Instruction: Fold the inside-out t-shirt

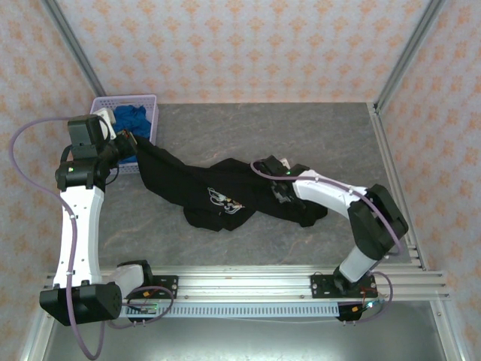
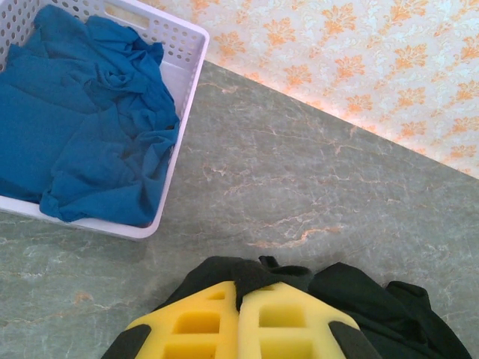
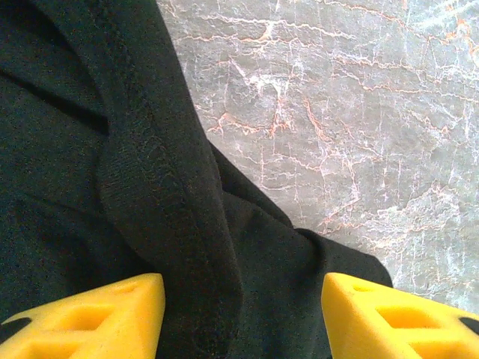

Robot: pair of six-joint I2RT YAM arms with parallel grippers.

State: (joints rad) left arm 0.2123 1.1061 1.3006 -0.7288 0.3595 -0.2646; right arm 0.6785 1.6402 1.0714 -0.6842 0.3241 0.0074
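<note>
The large black soft-fabric t-shirt (image 1: 197, 184) lies crumpled in the middle of the grey marbled counter (image 2: 314, 187). One end is pulled far-left to the left hand (image 2: 238, 293), which is clenched on the fabric just beside the white perforated plastic basket (image 2: 184, 82) of bright blue cloth (image 2: 82, 127). The right hand (image 3: 243, 292) is released, partly open over a ridge of fabric at the shirt's right.

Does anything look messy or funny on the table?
Yes. The black t-shirt is not flat: it lies bunched and wrinkled on the table, with one end stretched toward the basket by the shut left gripper. The open right gripper sits over its other end. The blue cloth in the basket is crumpled too.
</note>
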